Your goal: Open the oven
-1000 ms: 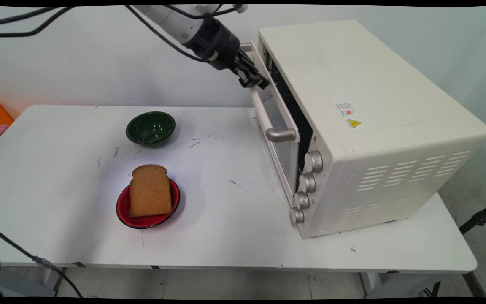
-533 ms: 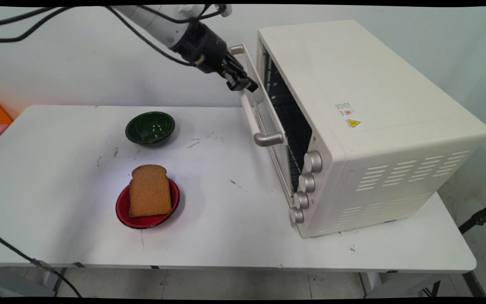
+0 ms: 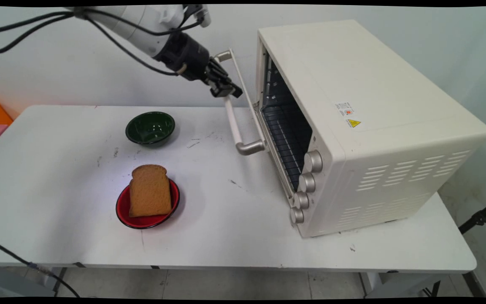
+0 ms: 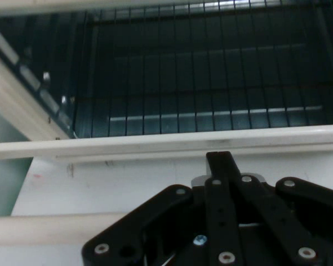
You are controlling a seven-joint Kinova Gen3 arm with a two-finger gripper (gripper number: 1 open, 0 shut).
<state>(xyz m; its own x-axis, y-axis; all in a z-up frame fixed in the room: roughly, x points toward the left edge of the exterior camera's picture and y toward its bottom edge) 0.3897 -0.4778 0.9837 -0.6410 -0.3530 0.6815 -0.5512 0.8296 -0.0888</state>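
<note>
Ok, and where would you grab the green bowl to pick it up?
By its rim, coming straight down from above, I'd say. The green bowl sits upright and open on the table, with nothing visible inside, so one finger could go inside and one outside. Its round sides slope inward, so a sideways squeeze would probably slip.

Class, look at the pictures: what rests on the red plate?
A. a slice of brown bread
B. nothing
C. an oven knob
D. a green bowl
A: a slice of brown bread lies on the red plate; the green bowl stands apart, farther back.
</note>
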